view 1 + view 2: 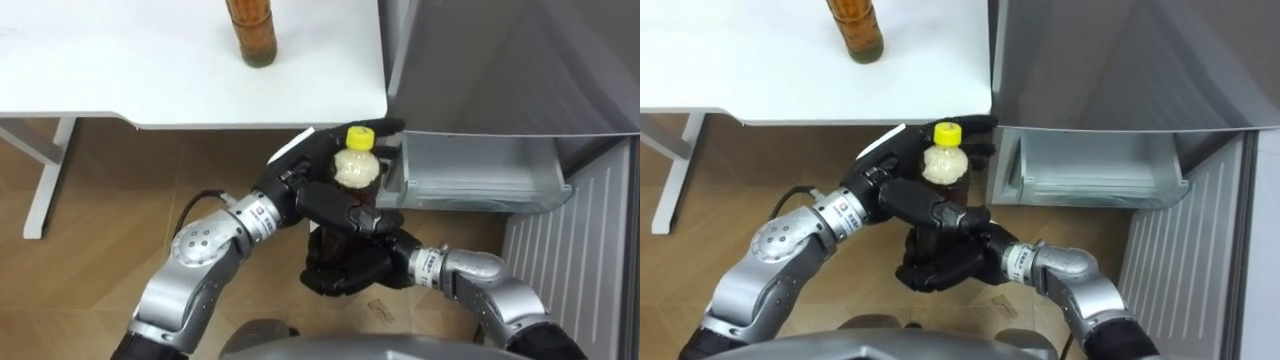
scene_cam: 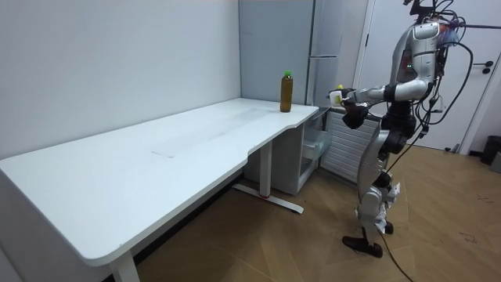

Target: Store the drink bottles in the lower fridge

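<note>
Grey, flat-fronted tall fridge (image 1: pixel 500 60) stands at the end of the smooth white table (image 1: pixel 150 80), its lower compartment open on a pale, shiny plastic drawer (image 1: pixel 480 175). Both arms are bent inward before it. The black left hand (image 1: pixel 295 165) wraps its fingers round the upper body of the yellow-capped clear plastic bottle of dark drink (image 1: pixel 357 168), and the right hand (image 1: pixel 345 268) curls round its base, just beside the drawer. A round amber bottle (image 1: pixel 250 35) stands upright on the table.

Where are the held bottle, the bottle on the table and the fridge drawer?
held bottle (image 1: pixel 357 170), left eye view, pale shoulder under the cap.
table bottle (image 1: pixel 251 30), left eye view, brown body.
drawer (image 1: pixel 480 165), left eye view, bare inside wall.
</note>
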